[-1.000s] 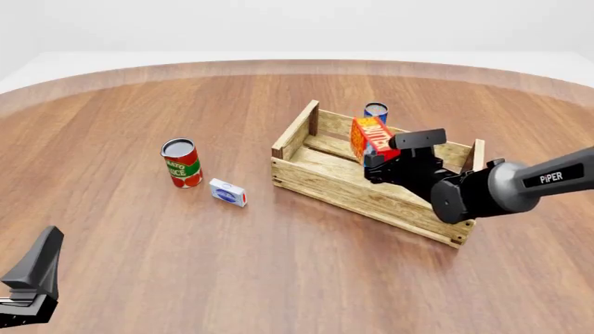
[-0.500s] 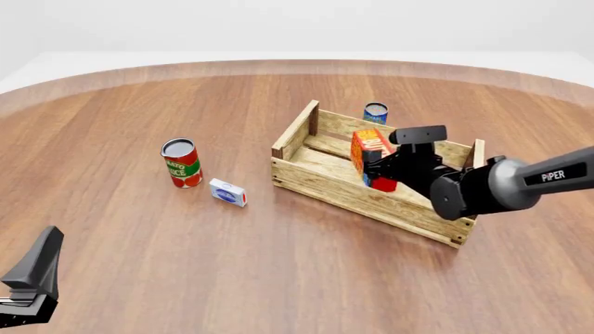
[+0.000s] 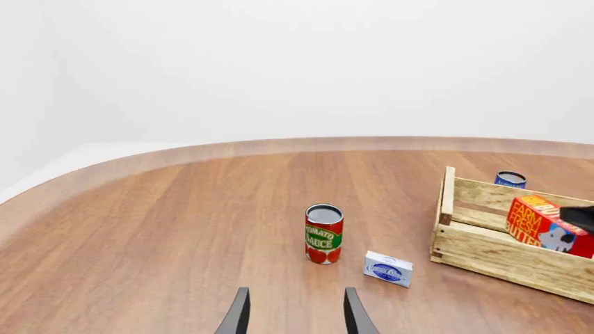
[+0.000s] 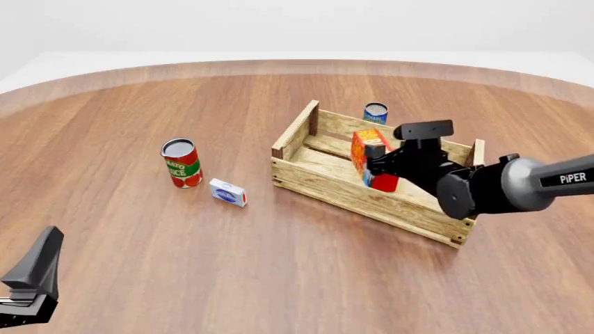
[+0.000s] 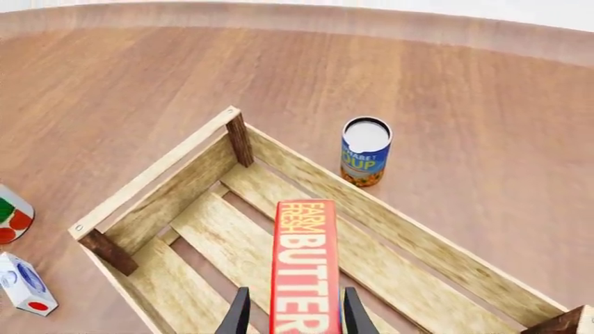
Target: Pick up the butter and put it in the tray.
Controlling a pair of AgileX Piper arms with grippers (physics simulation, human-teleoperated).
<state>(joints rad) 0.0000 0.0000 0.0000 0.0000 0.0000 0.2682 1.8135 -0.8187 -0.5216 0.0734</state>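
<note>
The butter (image 4: 368, 149), a red carton with white lettering, stands on edge inside the tray (image 4: 320, 184), a wooden slat crate right of centre. In the right wrist view the butter (image 5: 304, 271) rests on the slats of the tray (image 5: 167, 174). My right gripper (image 5: 295, 316) is open, with a finger on each side of the carton and a small gap at each. In the front view my right gripper (image 4: 379, 167) reaches into the crate from the right. My left gripper (image 4: 33, 278) is open and empty at the near left corner, far from both. It also shows in its own wrist view (image 3: 295, 316).
A tomato sauce can (image 4: 182, 163) stands left of the crate, with a small white-blue box (image 4: 227, 193) beside it. A blue soup can (image 4: 375, 113) stands just behind the crate's far wall. The table's curved edge runs along the back.
The butter has gone down from above the crate's rim onto its floor. My right gripper has let go of it and risen slightly. The left arm has not moved.
</note>
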